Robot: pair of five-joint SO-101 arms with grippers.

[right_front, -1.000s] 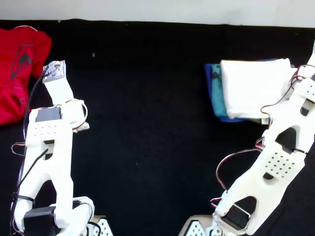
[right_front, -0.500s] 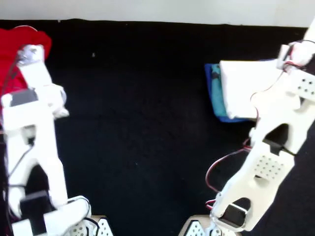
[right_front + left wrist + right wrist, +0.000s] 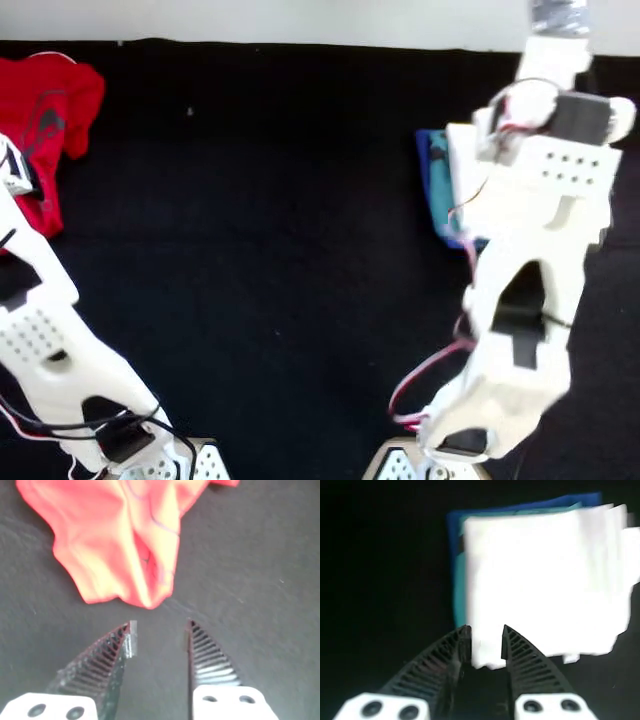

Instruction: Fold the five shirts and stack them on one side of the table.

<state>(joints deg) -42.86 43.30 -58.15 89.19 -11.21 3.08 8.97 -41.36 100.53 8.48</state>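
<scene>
**Placement.** The red shirt (image 3: 55,100) lies unfolded and crumpled at the far left corner of the desk (image 3: 280,220). It is well apart from the stack (image 3: 437,180) on the right side. The stack holds a white shirt (image 3: 545,580) on top, with a teal shirt (image 3: 460,590) and a blue shirt (image 3: 455,525) showing at its edge. Whether another layer lies beneath cannot be told. The stack sits to one side, probably to leave the middle of the desk free as a folding area.

**End effectors.** The left end effector (image 3: 160,632) is released, with its jaws spread and nothing between them. It hangs just short of the red shirt's near hem, which suits an approach to pick up that garment. The right end effector (image 3: 482,637) is also released and empty, with only a narrow gap between its jaws. It is poised above the near edge of the white shirt.

**Change from the earlier frames.**
- The left arm (image 3: 40,340) has swung outward to the left edge of the high view — earlier it stood further in, its tip beside and then over the red shirt.
- The right arm (image 3: 540,230) has swung in from the right edge and now stands across the stack, hiding most of the white shirt in the high view.
- The red shirt and the stack have kept their positions.
</scene>
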